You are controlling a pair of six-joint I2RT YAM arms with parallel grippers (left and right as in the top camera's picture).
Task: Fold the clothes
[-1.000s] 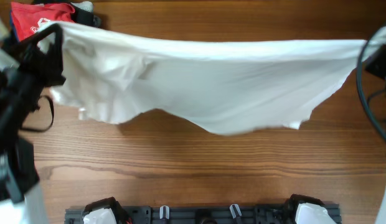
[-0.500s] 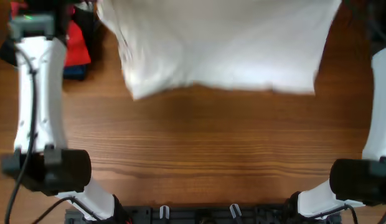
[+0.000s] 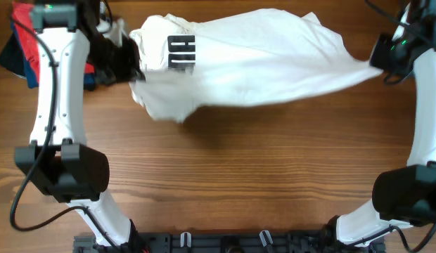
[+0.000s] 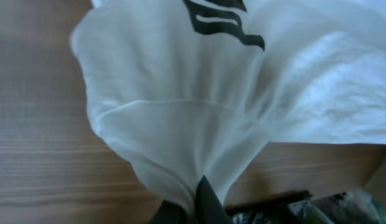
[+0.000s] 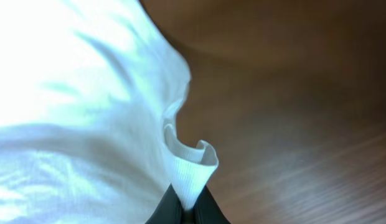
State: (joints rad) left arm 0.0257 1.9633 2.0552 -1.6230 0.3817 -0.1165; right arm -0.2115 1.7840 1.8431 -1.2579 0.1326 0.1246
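White T-shirt (image 3: 274,63) was held stretched between both arms over the far part of the table (image 3: 225,176), bunched into a band with its bulk toward the left. Black block lettering (image 3: 181,54) faced up near the left end. It was a few tall letters turned sideways, possibly "HU", too skewed to read for sure. No brand mark was legible.

Left gripper (image 4: 196,205) was pinched tight on a gathered wad of cloth just below a seam. Right gripper (image 5: 190,208) was clamped on a ribbed edge fold at the shirt's right end. A red shirt (image 3: 24,24) and a navy garment (image 3: 10,53) sat at the far-left corner beside the left arm.

Versus half a second earlier: the shirt was then a wide, flat panel at the far edge with no print showing. It had since turned print-up and narrowed, and both grippers had come nearer.
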